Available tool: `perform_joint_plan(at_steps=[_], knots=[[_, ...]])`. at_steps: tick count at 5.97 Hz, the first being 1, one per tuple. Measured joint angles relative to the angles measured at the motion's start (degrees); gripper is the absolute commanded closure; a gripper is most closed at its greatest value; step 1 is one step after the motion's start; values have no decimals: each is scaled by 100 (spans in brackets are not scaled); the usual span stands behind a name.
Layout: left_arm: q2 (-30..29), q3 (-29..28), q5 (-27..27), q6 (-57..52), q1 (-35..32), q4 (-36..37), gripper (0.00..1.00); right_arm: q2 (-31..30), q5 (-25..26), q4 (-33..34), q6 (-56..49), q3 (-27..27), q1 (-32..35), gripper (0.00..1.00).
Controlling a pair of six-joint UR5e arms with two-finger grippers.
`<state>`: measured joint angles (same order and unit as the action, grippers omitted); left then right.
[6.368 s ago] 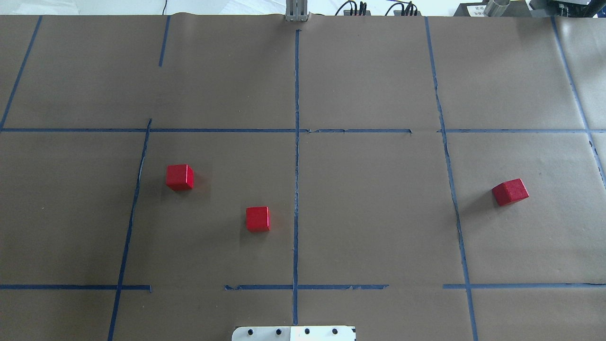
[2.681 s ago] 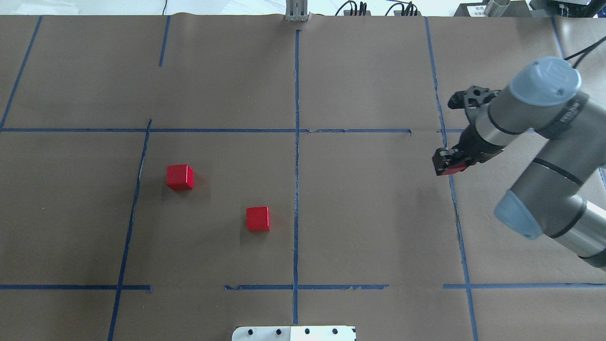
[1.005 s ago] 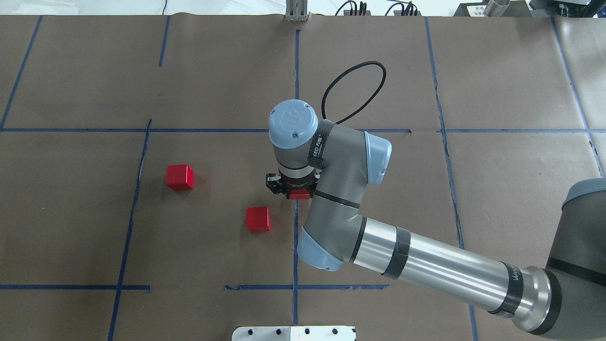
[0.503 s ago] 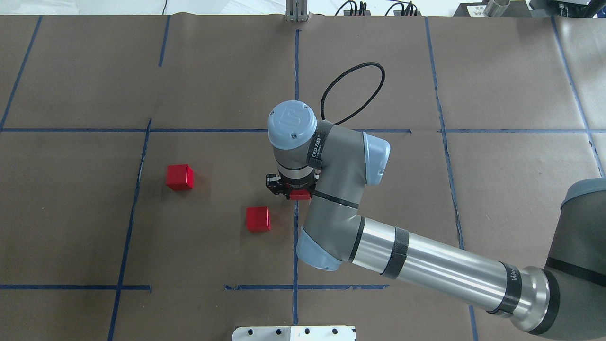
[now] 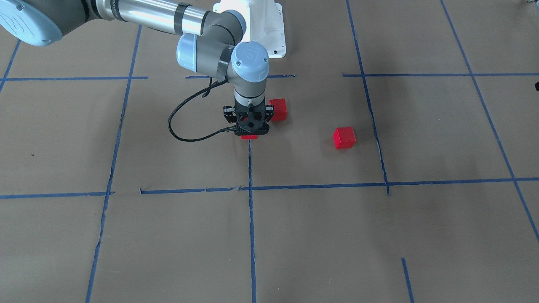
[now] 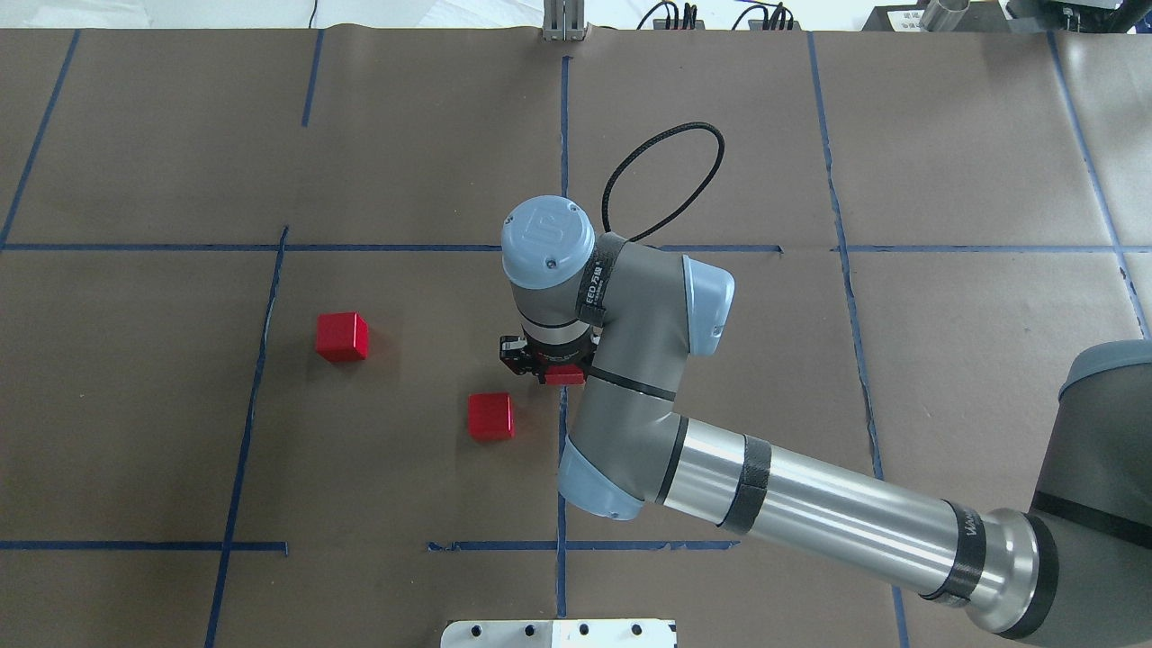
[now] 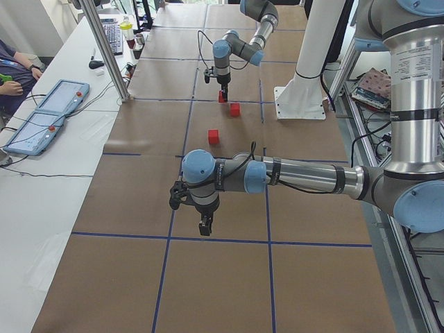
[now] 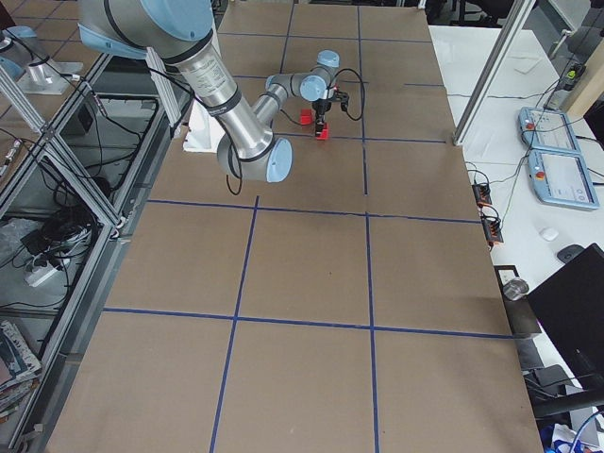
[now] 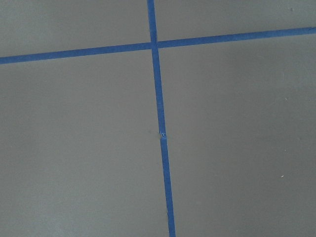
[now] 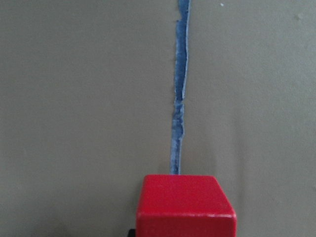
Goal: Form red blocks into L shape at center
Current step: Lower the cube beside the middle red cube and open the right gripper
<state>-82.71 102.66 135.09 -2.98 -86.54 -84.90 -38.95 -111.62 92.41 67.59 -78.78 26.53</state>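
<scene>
My right gripper (image 6: pixel 544 364) is shut on a red block (image 6: pixel 565 376) and holds it low over the vertical blue tape line of the center rectangle (image 6: pixel 774 360). The right wrist view shows this block (image 10: pixel 185 205) at the bottom, over the tape. In the front-facing view the gripper (image 5: pixel 251 133) hides most of the held block (image 5: pixel 249 137). A second red block (image 6: pixel 490 416) lies just left of it, a third (image 6: pixel 342 337) farther left. My left gripper (image 7: pixel 205 226) hangs over bare paper; I cannot tell whether it is open.
Blue tape lines (image 9: pixel 160 133) cross the brown paper under my left wrist. The robot's white base plate (image 6: pixel 558 633) sits at the near table edge. A black cable (image 6: pixel 661 180) loops off the right wrist. Operator pendants (image 7: pixel 48 118) lie beside the table.
My right arm came in, took the red block from the right-hand rectangle and carried it left to the center tape line. In the last second it shifted slightly left.
</scene>
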Motion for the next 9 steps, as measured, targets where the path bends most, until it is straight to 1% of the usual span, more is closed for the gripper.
perform_joint_plan(at_steps=[2, 3, 6, 8, 9], knots=[[0, -7, 0, 0, 0, 0, 0, 24, -2, -191, 9, 144, -15, 41], [0, -13, 0, -1, -2, 0, 0, 30, -3, -238, 18, 179, -14, 1], [6, -9, -2, 4, -3, 0, 0, 35, -10, -223, 24, 50, -3, 0], [9, 13, 0, 2, -3, 0, 0, 12, -11, -188, 18, -238, 133, 0], [18, 107, -2, 6, -1, 0, 0, 8, -41, -55, -23, -414, 320, 0]])
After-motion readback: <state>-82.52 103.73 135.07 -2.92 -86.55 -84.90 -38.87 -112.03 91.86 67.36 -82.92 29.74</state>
